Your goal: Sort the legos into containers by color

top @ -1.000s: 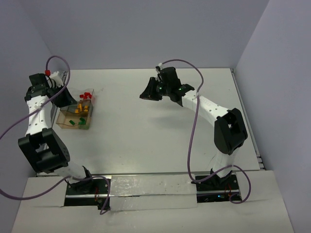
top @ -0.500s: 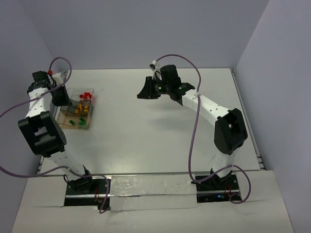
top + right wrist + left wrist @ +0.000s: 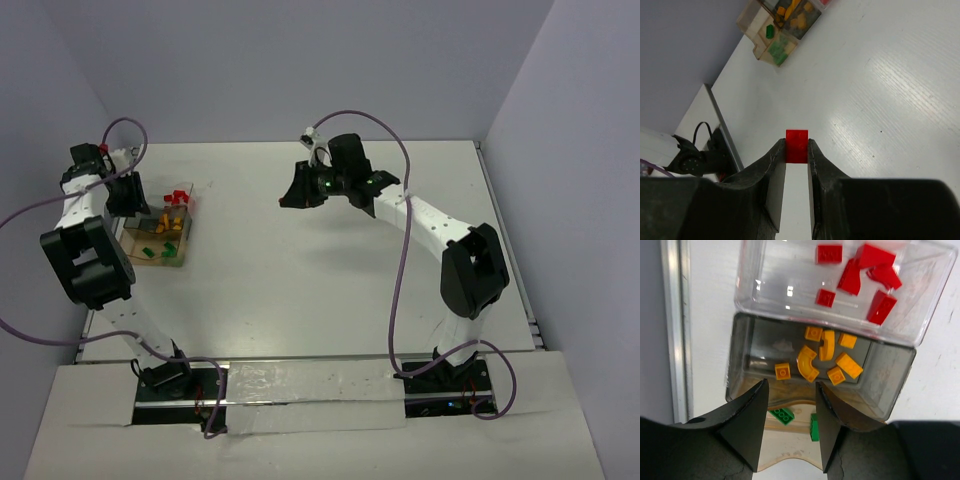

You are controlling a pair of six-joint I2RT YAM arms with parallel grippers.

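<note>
The containers (image 3: 160,232) are a row of clear trays at the table's left. In the left wrist view the far tray (image 3: 765,285) holds several red legos (image 3: 860,275), the middle tray (image 3: 747,355) holds several orange legos (image 3: 807,365), and the near tray shows two green legos (image 3: 781,414) between my fingers. My left gripper (image 3: 791,390) is open and empty above the middle tray; in the top view it (image 3: 127,192) is at the trays' left side. My right gripper (image 3: 292,195) is shut on a red lego (image 3: 796,146), held above the table's middle, far right of the trays (image 3: 782,30).
The table's left edge with a metal rail (image 3: 676,330) runs close beside the trays. Purple cables (image 3: 395,260) loop over both arms. The back wall stands behind the table.
My right gripper has moved a little left with the red lego. My left arm has swung so that its gripper now hangs over the trays' left side.
</note>
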